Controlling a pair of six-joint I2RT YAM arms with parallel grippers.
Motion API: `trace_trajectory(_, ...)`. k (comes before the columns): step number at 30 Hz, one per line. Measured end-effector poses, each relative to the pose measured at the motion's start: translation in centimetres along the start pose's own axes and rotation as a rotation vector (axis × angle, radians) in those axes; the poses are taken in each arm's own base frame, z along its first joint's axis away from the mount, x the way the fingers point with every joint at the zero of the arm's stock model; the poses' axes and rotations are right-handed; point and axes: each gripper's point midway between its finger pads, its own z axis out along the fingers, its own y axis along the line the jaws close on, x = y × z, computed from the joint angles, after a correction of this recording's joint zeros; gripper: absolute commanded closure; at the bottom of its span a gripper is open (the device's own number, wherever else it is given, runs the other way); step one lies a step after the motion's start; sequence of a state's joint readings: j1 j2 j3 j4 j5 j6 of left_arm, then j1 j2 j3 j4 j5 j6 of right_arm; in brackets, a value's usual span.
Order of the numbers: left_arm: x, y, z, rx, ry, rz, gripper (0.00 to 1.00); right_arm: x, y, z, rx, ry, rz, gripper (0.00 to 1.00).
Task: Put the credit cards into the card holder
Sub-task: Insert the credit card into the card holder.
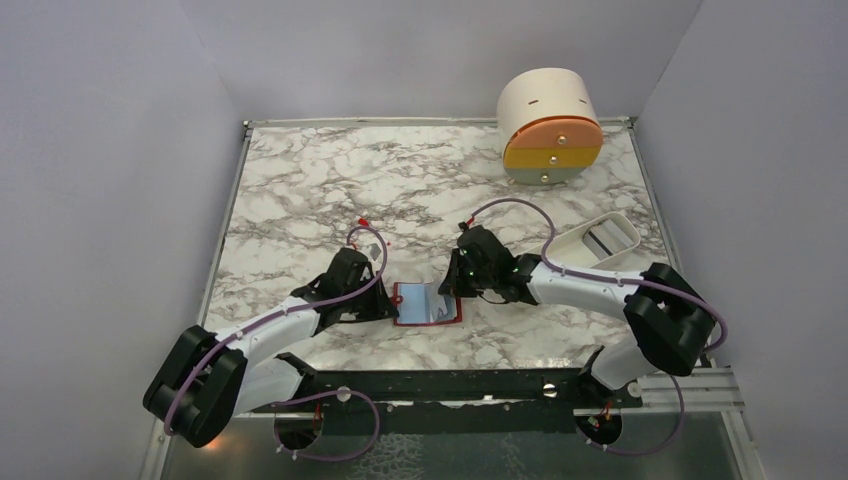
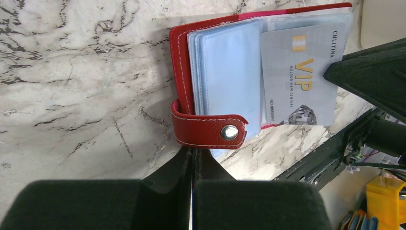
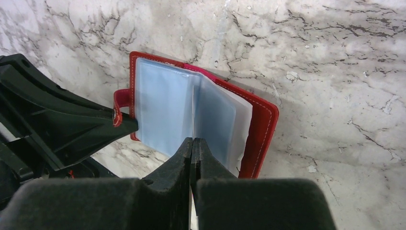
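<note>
The red card holder [image 1: 400, 305] lies open on the marble between both arms, its clear blue sleeves fanned up [image 3: 163, 108]. My left gripper [image 2: 193, 151] is shut at the holder's near edge, just under the snap strap [image 2: 210, 130], and seems to pinch that edge. A grey VIP credit card [image 2: 297, 72] stands against the sleeves on the holder's far side. My right gripper [image 3: 193, 141] is shut on that card's outer edge, and I see it edge-on there. The right gripper's tip [image 2: 330, 71] meets the card in the left wrist view. Other credit cards are in view in the white tray.
A round cream drawer unit [image 1: 550, 125] stands at the back right. A white oblong tray [image 1: 600, 240] sits just behind the right arm. A black rail [image 1: 450, 385] runs along the near table edge, with grey walls on three sides.
</note>
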State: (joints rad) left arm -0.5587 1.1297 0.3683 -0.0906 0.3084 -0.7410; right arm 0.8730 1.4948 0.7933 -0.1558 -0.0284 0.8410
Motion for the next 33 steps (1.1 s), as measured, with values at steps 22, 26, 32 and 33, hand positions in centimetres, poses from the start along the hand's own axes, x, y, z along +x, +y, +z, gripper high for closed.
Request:
trace_trajectory(22, 0.2, 0.3, 0.2, -0.015, 0.016, -0.006, 1.0, 1.0, -0.7, 1.6, 0.001, 0.018, 0.029, 0.99)
trace_trajectory(26, 0.2, 0.3, 0.2, -0.015, 0.016, -0.007, 1.0, 1.0, -0.8, 1.7, 0.001, 0.019, 0.038, 0.99)
trace_trajectory(32, 0.2, 0.2, 0.2, -0.015, 0.017, -0.015, 1.0, 1.2, -0.9, 1.8, -0.001, 0.014, 0.059, 0.99)
trace_trajectory(33, 0.2, 0.2, 0.2, -0.015, 0.017, -0.019, 1.0, 1.2, -1.0, 1.9, -0.001, 0.012, 0.065, 0.99)
